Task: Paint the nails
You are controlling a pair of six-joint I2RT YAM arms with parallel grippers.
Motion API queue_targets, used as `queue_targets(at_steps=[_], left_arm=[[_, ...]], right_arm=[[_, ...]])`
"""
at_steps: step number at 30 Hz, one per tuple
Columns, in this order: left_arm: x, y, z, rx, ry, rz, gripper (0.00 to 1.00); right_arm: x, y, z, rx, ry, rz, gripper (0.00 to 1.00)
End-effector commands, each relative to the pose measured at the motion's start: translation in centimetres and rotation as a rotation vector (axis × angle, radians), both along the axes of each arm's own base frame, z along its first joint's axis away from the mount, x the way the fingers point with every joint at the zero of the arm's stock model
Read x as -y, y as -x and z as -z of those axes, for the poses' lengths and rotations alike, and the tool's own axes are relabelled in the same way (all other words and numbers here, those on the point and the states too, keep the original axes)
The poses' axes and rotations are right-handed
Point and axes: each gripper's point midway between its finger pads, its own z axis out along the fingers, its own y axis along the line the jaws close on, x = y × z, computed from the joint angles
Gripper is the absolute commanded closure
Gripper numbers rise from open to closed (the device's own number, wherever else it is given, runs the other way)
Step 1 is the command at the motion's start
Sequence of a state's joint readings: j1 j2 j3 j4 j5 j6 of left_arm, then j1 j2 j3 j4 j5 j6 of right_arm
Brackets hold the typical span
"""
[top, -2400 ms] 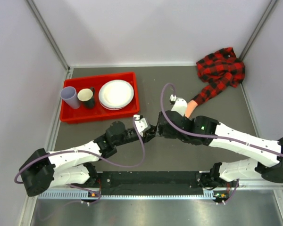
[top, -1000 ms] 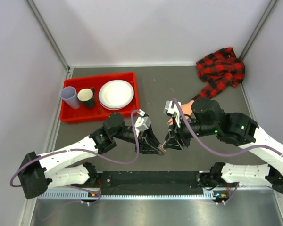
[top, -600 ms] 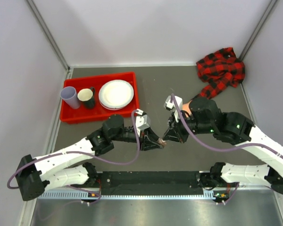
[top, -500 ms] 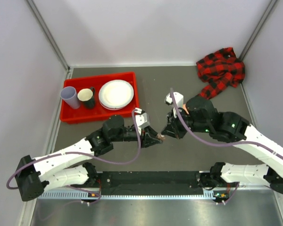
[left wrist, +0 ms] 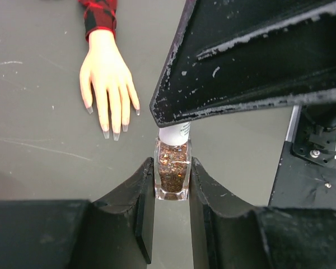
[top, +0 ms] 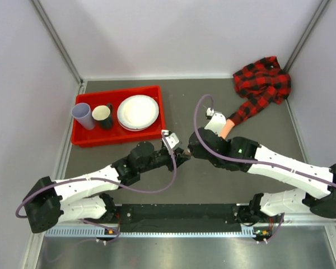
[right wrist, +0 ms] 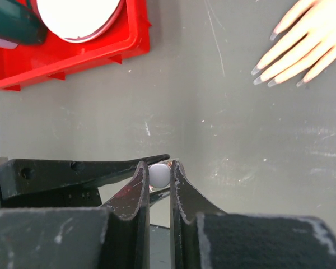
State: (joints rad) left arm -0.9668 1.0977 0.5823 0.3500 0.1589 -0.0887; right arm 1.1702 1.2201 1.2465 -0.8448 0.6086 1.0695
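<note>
My left gripper (left wrist: 172, 168) is shut on a small clear polish bottle (left wrist: 172, 178) filled with brown glitter, held above the table. Its white cap (right wrist: 159, 174) sits between the fingers of my right gripper (right wrist: 159, 168), which is shut on it. In the top view the two grippers meet tip to tip at mid-table, left (top: 181, 153) and right (top: 190, 151). The peach mannequin hand (left wrist: 105, 75) lies flat, fingers spread, its nails (left wrist: 106, 134) pale and bare-looking. The nails (right wrist: 263, 79) also show at the right wrist view's upper right. My right arm covers most of the hand (top: 228, 128) from above.
A red tray (top: 84, 138) at the left holds a white plate (top: 138, 111), a dark cup (top: 102, 115) and a lavender cup (top: 82, 115). The red-and-black plaid sleeve and shirt (top: 263, 84) lie bunched in the back right corner. Walls close in both sides.
My right gripper has shut on the bottle's cap. Both grippers, joined at the bottle, have hardly moved.
</note>
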Motion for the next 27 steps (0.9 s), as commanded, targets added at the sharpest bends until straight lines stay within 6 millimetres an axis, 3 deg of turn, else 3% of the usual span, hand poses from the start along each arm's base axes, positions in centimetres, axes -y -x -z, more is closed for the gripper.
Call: queue_targets(at_steps=[1, 4, 5, 8, 13, 14, 18, 19, 20, 22, 23, 27], left_arm=[[-1.2, -2.1, -9.4, 0.165, 0.298, -0.118, 1.0], [-1.3, -0.5, -8.4, 0.143, 0.252, -0.045, 1.0], [-1.3, 0.0, -8.4, 0.137, 0.243, -0.024, 1.0], [-1.2, 1.8, -7.7, 0.095, 0.198, 0.066, 1.0], [-1.1, 5.3, -7.6, 0.029, 0.179, 0.231, 1.0], [-0.9, 6.8, -7.7, 0.018, 0.185, 0.315, 1.0], [-0.8, 10.5, -9.0, -0.026, 0.235, 0.515, 1.0], [-0.6, 11.0, -9.1, -0.04, 0.237, 0.553, 1.0], [-0.7, 12.3, -9.2, -0.053, 0.238, 0.635, 1.0], [-0.3, 13.0, -9.6, -0.094, 0.242, 0.696, 1.0], [-0.5, 13.8, -9.7, -0.107, 0.238, 0.752, 1.0], [-0.1, 14.0, -9.8, -0.141, 0.23, 0.784, 1.0]], right_arm=[[-2.1, 3.6, -0.4, -0.086, -0.087, -0.139, 0.94], [-2.1, 3.7, -2.6, -0.002, -0.032, -0.269, 0.72], [-1.7, 3.8, -3.5, 0.026, -0.03, -0.302, 0.55], [-0.5, 4.3, -5.6, 0.099, 0.009, -0.414, 0.35], [0.8, 6.0, -7.5, 0.182, 0.051, -0.661, 0.18], [1.1, 5.9, -7.8, 0.189, 0.049, -0.684, 0.12], [0.9, 8.7, -8.9, 0.253, 0.01, -0.931, 0.1], [0.3, 10.4, -9.0, 0.24, -0.032, -1.034, 0.11], [0.2, 11.1, -9.3, 0.249, -0.051, -1.08, 0.13], [-0.2, 12.5, -9.5, 0.243, -0.076, -1.176, 0.18], [-0.1, 12.8, -9.3, 0.227, -0.07, -1.197, 0.28], [-0.2, 13.2, -8.9, 0.204, -0.053, -1.237, 0.39]])
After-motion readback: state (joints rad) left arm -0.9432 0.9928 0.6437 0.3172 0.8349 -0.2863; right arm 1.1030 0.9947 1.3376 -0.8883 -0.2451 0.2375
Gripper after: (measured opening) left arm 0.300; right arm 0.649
